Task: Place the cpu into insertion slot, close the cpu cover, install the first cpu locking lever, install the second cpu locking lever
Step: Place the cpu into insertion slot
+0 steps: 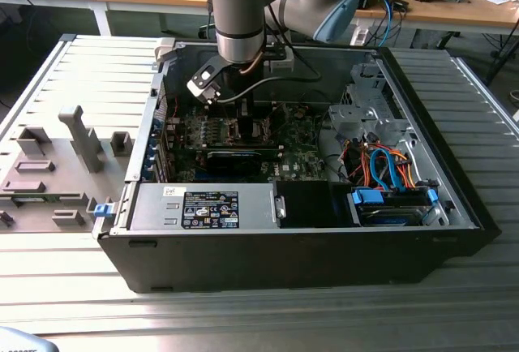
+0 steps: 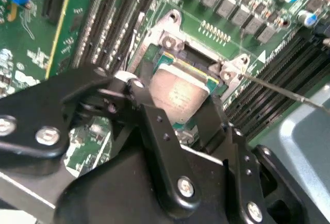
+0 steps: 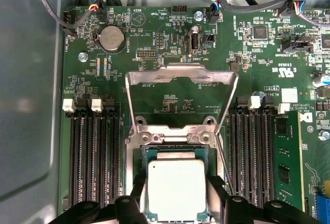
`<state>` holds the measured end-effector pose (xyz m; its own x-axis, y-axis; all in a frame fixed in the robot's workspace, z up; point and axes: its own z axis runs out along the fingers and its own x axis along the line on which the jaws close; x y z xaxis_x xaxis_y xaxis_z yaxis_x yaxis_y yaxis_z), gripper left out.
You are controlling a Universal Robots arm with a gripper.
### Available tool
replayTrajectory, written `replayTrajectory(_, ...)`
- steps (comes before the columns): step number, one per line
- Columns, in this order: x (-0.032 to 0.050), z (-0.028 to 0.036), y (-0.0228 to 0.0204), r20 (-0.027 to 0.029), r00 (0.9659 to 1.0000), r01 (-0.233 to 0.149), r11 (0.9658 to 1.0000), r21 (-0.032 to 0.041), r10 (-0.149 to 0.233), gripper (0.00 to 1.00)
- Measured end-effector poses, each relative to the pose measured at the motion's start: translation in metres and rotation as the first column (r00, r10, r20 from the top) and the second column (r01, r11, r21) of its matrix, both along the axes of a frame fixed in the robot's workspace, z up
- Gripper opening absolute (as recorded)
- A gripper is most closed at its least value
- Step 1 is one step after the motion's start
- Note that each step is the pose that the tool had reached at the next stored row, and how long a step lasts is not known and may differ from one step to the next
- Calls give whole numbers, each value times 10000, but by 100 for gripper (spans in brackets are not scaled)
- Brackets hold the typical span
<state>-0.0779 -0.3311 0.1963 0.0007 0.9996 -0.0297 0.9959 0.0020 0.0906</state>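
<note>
In both wrist views the cpu, a flat square chip with a dull silver top, sits between my black fingers, which press on two opposite edges. My gripper holds it level at the insertion slot, inside the silver rim; I cannot tell whether it is fully seated. The cpu cover, a thin silver frame, stands swung open away from the slot. A thin wire locking lever sticks out beside the socket. In the exterior view the gripper reaches down into the open computer case.
Rows of black memory slots flank the socket. A coin battery and cables lie further along the green board. A drive cage with blue and orange cables fills the case's right side in the exterior view. Grey fixtures stand left of the case.
</note>
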Motion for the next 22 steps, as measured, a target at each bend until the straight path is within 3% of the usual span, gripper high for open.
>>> replayTrajectory(1, 0, 1, 0, -3, 10000, 0, 10000, -3, 0, 62)
replayTrajectory(8, -1, 11, -1, -8, 10000, 1, 10000, -10, -1, 62)
replayTrajectory(12, -1, 137, -1, -7, 10000, 1, 10000, 37, -1, 62)
replayTrajectory(16, 0, 148, 1, -7, 10000, -1, 10000, 41, 1, 60)
replayTrajectory(17, 1, 148, 0, -18, 10000, 0, 10000, 39, 0, 54)
replayTrajectory(18, 25, 147, 0, -184, 9998, 8, 10000, 38, -7, 36)
replayTrajectory(19, 54, 138, 0, -409, 9992, 9, 10000, 38, -8, 29)
replayTrajectory(22, 86, 119, 0, -681, 9977, 14, 10000, 37, -11, 29)
